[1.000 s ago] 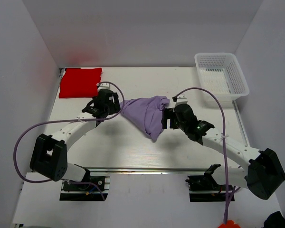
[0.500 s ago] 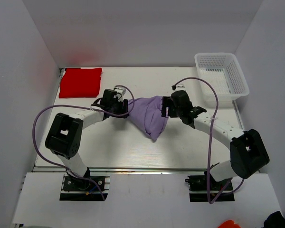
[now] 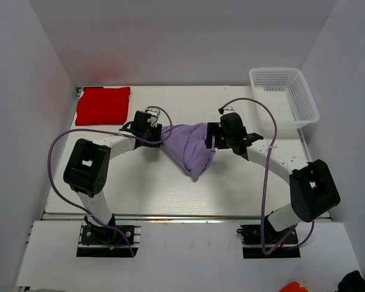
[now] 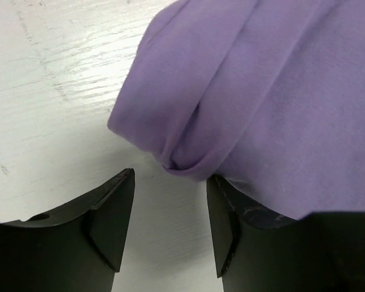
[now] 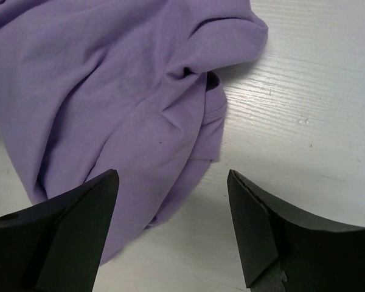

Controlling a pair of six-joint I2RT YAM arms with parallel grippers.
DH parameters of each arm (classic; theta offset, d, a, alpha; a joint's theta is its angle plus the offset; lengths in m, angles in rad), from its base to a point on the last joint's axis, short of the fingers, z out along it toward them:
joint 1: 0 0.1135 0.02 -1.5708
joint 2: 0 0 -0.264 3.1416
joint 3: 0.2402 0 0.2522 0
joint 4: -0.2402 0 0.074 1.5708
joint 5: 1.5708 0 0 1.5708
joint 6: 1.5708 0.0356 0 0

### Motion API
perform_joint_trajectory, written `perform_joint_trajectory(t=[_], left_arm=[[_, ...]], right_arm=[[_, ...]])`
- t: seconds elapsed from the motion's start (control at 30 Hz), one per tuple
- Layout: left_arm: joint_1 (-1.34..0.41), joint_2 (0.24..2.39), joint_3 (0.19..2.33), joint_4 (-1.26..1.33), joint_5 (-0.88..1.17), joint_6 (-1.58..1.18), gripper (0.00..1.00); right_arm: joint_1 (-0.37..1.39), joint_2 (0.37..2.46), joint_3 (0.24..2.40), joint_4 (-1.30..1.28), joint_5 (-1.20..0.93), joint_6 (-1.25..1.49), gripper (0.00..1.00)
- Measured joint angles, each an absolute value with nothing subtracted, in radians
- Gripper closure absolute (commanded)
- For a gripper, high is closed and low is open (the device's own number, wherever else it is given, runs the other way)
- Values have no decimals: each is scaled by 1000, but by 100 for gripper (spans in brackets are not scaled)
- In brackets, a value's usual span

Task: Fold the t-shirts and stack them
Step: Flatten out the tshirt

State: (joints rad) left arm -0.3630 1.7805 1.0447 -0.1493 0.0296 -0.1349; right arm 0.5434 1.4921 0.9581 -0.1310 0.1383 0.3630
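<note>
The lavender t-shirt (image 3: 191, 146) lies crumpled in a loose wedge at the table's middle. It fills the top of the left wrist view (image 4: 261, 97) and the right wrist view (image 5: 109, 91). My left gripper (image 3: 160, 135) is open at the shirt's left corner, its jaws over bare table just short of a rolled fold. My right gripper (image 3: 210, 139) is open wide at the shirt's right edge, with the hem between its jaws. The red t-shirt (image 3: 103, 104) lies folded as a neat rectangle at the back left.
A white mesh basket (image 3: 283, 96) stands at the back right corner. White walls close in the table on three sides. The purple cables (image 3: 258, 131) arc over both arms.
Both arms have reached further forward and their grippers have closed in on the lavender shirt's two sides. The shirt has bunched slightly narrower. The red shirt has not moved.
</note>
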Motion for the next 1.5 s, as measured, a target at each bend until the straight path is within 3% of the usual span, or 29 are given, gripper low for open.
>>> perform_joint_trajectory(t=[0.17, 0.33, 0.43, 0.47, 0.57, 0.67, 0.83, 0.87, 1.17, 1.5], left_arm=[[-355, 1808, 1055, -127, 62, -121, 45], [-350, 1841, 1060, -54, 159, -88, 61], [-350, 1857, 1060, -10, 210, -65, 85], [-349, 1864, 1061, 2, 230, -56, 100], [-349, 1900, 1078, 23, 271, -42, 100], [-349, 1926, 1093, 43, 293, -40, 100], [-349, 1886, 1023, 131, 292, -51, 100], [-348, 1862, 995, 144, 289, -53, 100], [-357, 1600, 910, 210, 275, -83, 100], [-358, 1412, 867, 217, 312, -95, 100]], right_arm=[[536, 1512, 970, -122, 101, 354, 24], [534, 1568, 995, -111, 75, 336, 25], [534, 1611, 1015, -104, 70, 328, 27], [533, 1629, 1026, -105, 70, 325, 27], [531, 1682, 1060, -102, 72, 321, 28], [531, 1715, 1081, -101, 88, 318, 43], [527, 1730, 1091, -102, 128, 318, 82], [526, 1730, 1091, -102, 133, 324, 100], [524, 1711, 1090, -81, 128, 294, 100], [524, 1526, 1081, 5, 128, 268, 100]])
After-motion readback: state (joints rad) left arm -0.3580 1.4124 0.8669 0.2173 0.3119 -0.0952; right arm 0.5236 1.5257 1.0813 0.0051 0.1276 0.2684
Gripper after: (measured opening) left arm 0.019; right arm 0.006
